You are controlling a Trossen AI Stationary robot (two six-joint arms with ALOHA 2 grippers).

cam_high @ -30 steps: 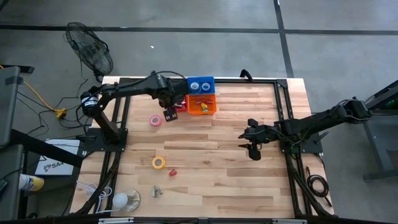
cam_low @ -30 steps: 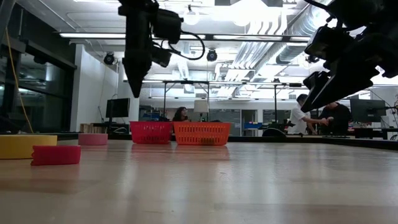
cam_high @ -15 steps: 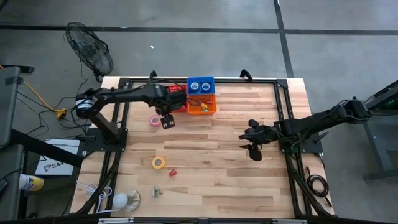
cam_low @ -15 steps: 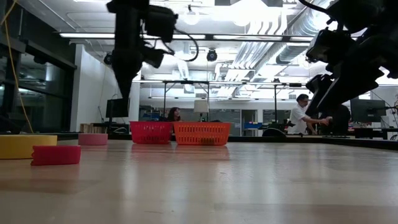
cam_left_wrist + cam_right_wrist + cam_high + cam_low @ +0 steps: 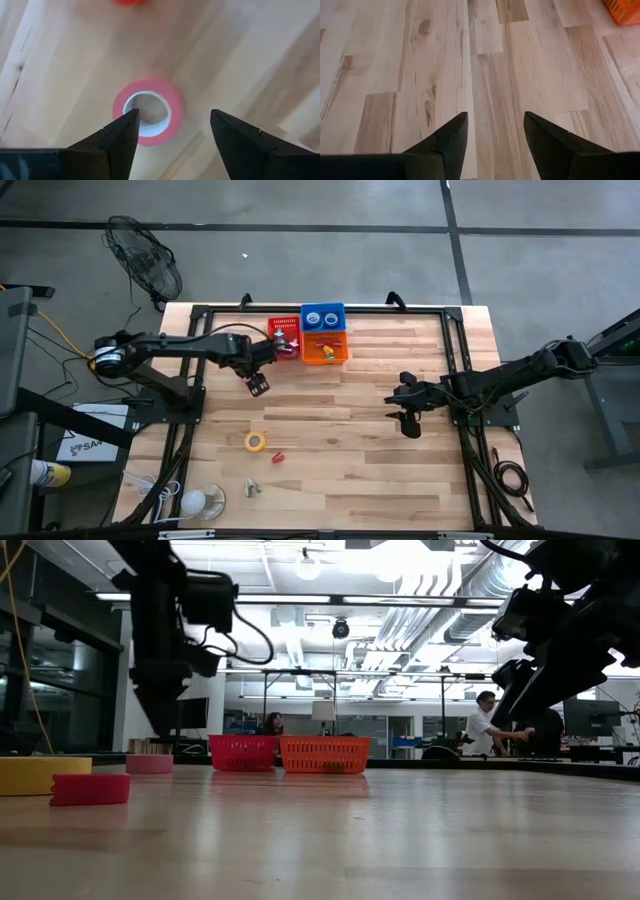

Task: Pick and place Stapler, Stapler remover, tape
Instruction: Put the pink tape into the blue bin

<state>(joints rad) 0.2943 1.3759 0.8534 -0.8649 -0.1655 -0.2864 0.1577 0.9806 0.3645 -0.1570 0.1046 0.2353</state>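
A pink tape roll (image 5: 147, 112) lies flat on the wood. My left gripper (image 5: 174, 114) hangs open just above it, one finger on each side, touching nothing. In the high view the left gripper (image 5: 258, 386) hides the roll. In the low view the roll (image 5: 150, 764) sits behind a yellow tape roll (image 5: 30, 775) and a small red object (image 5: 90, 788). My right gripper (image 5: 405, 416) waits open above bare wood at the table's right. No stapler shows clearly.
A red basket (image 5: 285, 340), a blue basket (image 5: 323, 315) and an orange basket (image 5: 325, 347) stand at the far edge. The yellow tape (image 5: 256, 441), the red object (image 5: 278, 456) and a small metal piece (image 5: 252, 488) lie nearer. People stand in the room behind.
My left gripper has swung from beside the red basket toward the table's left and near edge and has come lower, ending over the pink tape. Its arm has drawn back. The right arm has barely moved.
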